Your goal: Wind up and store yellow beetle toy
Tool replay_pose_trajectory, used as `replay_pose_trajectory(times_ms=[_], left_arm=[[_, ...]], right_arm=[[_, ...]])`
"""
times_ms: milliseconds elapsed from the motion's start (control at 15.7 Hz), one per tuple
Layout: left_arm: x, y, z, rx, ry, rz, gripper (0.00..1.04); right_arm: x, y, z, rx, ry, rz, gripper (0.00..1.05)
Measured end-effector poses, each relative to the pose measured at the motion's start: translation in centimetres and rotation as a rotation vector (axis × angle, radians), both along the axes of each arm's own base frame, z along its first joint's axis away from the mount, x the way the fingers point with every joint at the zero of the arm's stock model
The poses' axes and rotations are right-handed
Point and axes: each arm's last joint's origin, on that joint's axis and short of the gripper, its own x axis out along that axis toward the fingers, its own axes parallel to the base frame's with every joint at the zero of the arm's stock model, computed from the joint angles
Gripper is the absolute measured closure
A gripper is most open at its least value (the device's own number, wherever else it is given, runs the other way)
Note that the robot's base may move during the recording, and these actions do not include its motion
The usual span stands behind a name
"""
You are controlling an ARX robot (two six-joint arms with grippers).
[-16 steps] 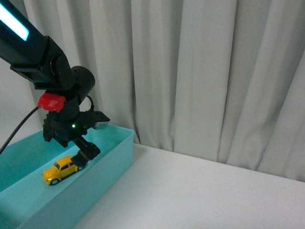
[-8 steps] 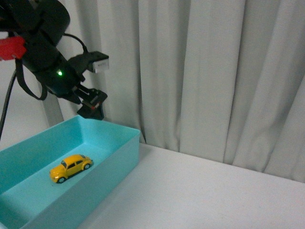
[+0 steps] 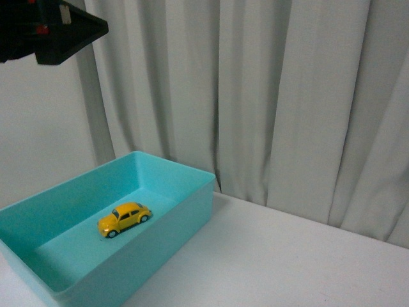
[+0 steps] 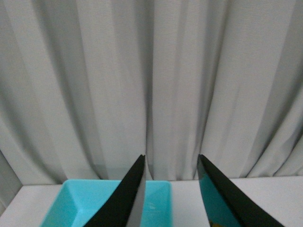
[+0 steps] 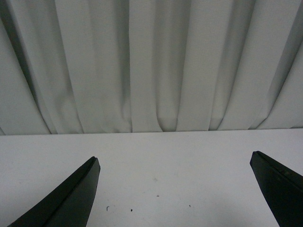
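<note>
The yellow beetle toy stands on its wheels on the floor of the teal box, near the middle, with nothing touching it. My left gripper is open and empty, high above the box and facing the curtain. Only a black part of it shows in the front view's top left corner. The box's far end shows below its fingers in the left wrist view. My right gripper is wide open and empty over bare white table. It is not in the front view.
A grey-white pleated curtain hangs close behind the table and the box. The white tabletop stretches to the right of the box. The box sits at the table's left side.
My left gripper has risen from beside the toy in the box to the top left corner of the front view. The toy stays in the box. The front view has shifted a little.
</note>
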Motion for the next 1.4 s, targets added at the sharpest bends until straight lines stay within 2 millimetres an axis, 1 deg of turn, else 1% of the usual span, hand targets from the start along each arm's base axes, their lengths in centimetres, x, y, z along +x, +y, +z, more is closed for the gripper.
replay_pose_trajectory(times_ms=[127, 191, 255, 319, 701, 765, 828, 1147, 1402], left_arm=[[-1.1, -1.4, -2.7, -0.021, 0.013, -0.009, 0.95], [-1.3, -1.7, -3.6, -0.029, 0.029, -0.008, 1.02], [-1.7, -2.1, -4.6, -0.04, 0.034, -0.003, 1.03], [-2.2, -2.5, -5.1, -0.037, 0.023, -0.005, 1.03], [-3.7, -3.8, -7.8, -0.036, 0.022, -0.002, 1.03], [-3.9, -4.4, -8.1, -0.037, 0.02, 0.005, 1.03], [-4.2, -4.8, -8.3, -0.037, 0.014, -0.022, 1.03], [-4.9, -4.7, -9.5, -0.037, 0.022, -0.002, 1.03], [-5.2, -4.7, -9.7, -0.037, 0.016, -0.002, 1.03]], right_arm=[[0.0, 0.0, 0.0, 0.0, 0.0, 0.0, 0.07], [0.0, 0.0, 0.0, 0.0, 0.0, -0.003, 0.07], [0.0, 0.0, 0.0, 0.0, 0.001, 0.0, 0.07], [0.0, 0.0, 0.0, 0.0, 0.0, 0.0, 0.07], [0.0, 0.0, 0.0, 0.0, 0.0, 0.0, 0.07], [0.0, 0.0, 0.0, 0.0, 0.0, 0.0, 0.07], [0.0, 0.0, 0.0, 0.0, 0.0, 0.0, 0.07], [0.0, 0.0, 0.0, 0.0, 0.0, 0.0, 0.07], [0.0, 0.0, 0.0, 0.0, 0.0, 0.0, 0.07]])
